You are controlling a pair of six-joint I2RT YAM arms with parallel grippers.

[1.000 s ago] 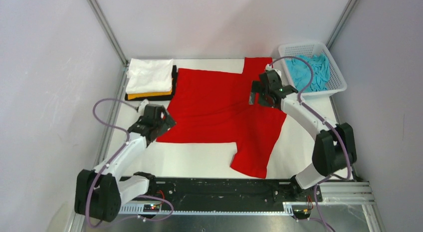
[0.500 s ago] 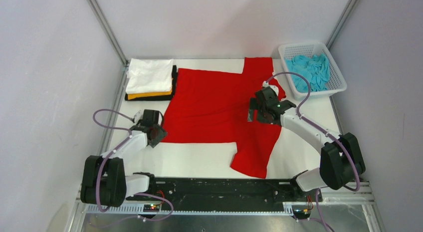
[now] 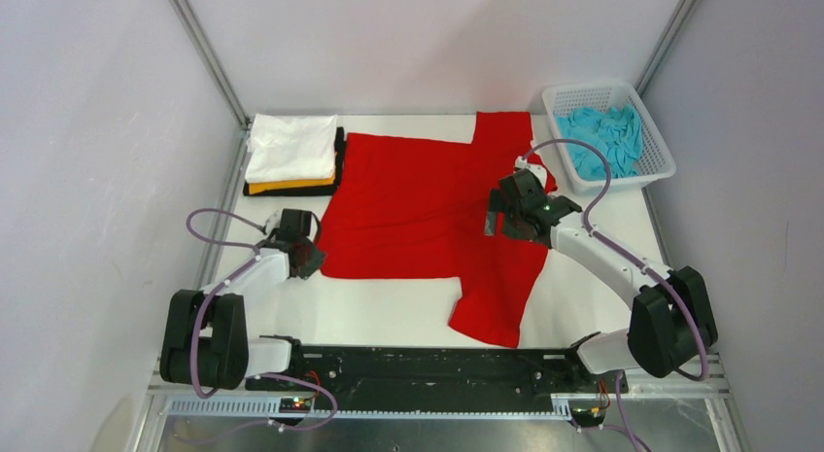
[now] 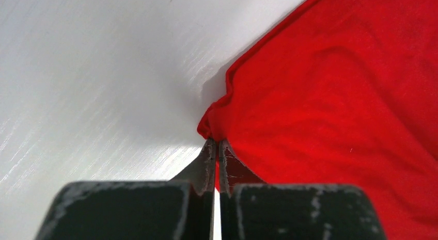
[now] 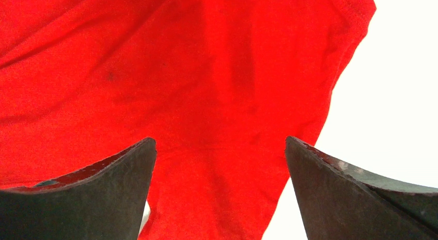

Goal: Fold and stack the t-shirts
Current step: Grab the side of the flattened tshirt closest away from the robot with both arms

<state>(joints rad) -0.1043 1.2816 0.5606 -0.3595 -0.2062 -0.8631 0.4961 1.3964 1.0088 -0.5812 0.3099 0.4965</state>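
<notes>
The red t-shirt (image 3: 418, 199) lies spread flat across the middle of the table, with one sleeve toward the front (image 3: 496, 311) and one at the back. My left gripper (image 3: 309, 261) is at the shirt's near left corner. In the left wrist view its jaws (image 4: 214, 143) are shut on that bunched red corner (image 4: 213, 121). My right gripper (image 3: 500, 219) hovers over the shirt's right part. Its fingers (image 5: 129, 168) stand wide open with red cloth (image 5: 206, 69) below them and nothing between them. Folded white (image 3: 290, 146), yellow-orange (image 3: 291, 184) and black (image 3: 339, 153) t-shirts are stacked at the back left.
A white mesh basket (image 3: 661, 166) at the back right holds a crumpled turquoise t-shirt (image 3: 607, 136). Metal frame posts and grey walls close in the table on the left, right and back. Bare white table (image 3: 389, 311) shows in front of the shirt.
My left gripper moved to the shirt's near left corner and closed on it. My right gripper shifted slightly nearer over the shirt and stayed open.
</notes>
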